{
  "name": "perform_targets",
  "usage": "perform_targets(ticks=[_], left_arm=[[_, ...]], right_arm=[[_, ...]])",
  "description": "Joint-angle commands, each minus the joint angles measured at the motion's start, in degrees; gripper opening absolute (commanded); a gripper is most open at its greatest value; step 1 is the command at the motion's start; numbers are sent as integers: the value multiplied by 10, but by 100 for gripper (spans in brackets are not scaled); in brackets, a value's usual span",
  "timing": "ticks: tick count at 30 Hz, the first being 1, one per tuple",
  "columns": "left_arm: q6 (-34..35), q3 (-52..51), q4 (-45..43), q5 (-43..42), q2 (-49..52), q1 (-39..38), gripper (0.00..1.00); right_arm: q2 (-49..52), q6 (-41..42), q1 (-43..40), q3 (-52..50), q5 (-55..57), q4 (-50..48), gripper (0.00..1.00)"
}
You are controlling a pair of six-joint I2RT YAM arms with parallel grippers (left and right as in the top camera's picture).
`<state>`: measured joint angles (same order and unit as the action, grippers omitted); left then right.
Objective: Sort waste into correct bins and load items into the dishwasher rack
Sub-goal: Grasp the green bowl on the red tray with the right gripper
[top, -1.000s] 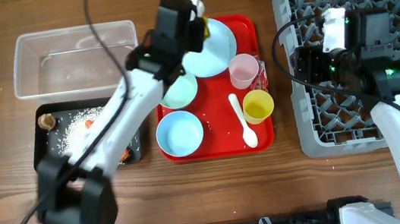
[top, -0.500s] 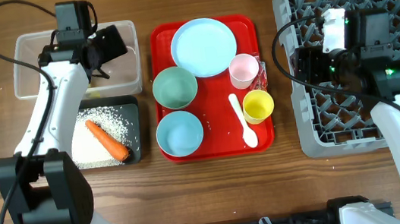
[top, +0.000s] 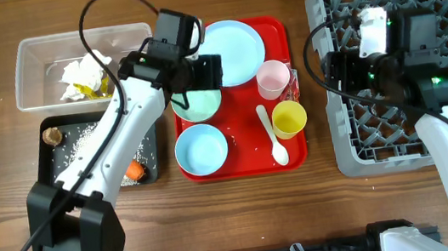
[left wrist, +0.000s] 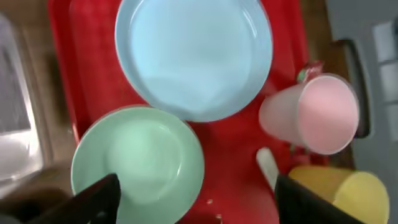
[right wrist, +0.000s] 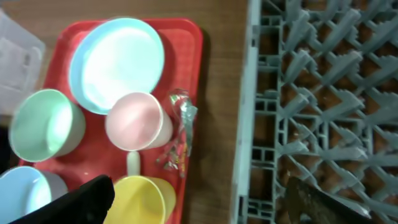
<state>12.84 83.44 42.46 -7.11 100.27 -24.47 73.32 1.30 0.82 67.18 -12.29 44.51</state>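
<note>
My left gripper (top: 203, 73) (left wrist: 199, 205) hangs open over the red tray, just above the pale green bowl (top: 200, 103) (left wrist: 137, 165), with nothing between its fingers. Beside that bowl are the pale blue plate (top: 235, 51) (left wrist: 193, 56), a blue bowl (top: 201, 148), the pink cup (top: 272, 79) (left wrist: 317, 115), the yellow cup (top: 288, 119) (right wrist: 140, 199) and the white spoon (top: 272, 135). A shiny wrapper (top: 295, 89) (right wrist: 180, 134) lies at the tray's right edge. My right gripper (top: 334, 72) (right wrist: 199, 205) stands open and empty over the left edge of the grey dishwasher rack (top: 410, 68) (right wrist: 323, 106).
The clear tub (top: 35, 54) holds crumpled white tissue (top: 84, 77) and a yellow wrapper. The black tray (top: 43, 165) holds rice, a brown lump (top: 52, 135) and a carrot (top: 133, 169) partly under my left arm. The red tray (top: 246, 161) lies between the bins and the rack.
My left arm carried the tissue from above the plate to the clear tub, let it go there, and swung back over the green bowl. The right arm stayed put.
</note>
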Motion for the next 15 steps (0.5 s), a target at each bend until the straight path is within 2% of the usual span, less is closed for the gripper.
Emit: perform_targets(ticks=[1,4,7,10,12,15], left_arm=[[11,-1,55,5,-2,2,79],[9,-1,72,6,-2,3,75],[28,0,73,20,-9,24,69],[71,0,84,21,-66,105,70],[71,0,91,23,-116,166,75],[71,0,112,57,-149,241,78]], right_arm=[[4,16,0,6,-125,-29,87],[15,67,21,6,-146,-67,82],[62,105,99,6,-145,-103,79],[136,170,198,6,-120,-179,78],[191,218,250,6,-73,-233,76],[272,262,297,6,-30,-275,72]])
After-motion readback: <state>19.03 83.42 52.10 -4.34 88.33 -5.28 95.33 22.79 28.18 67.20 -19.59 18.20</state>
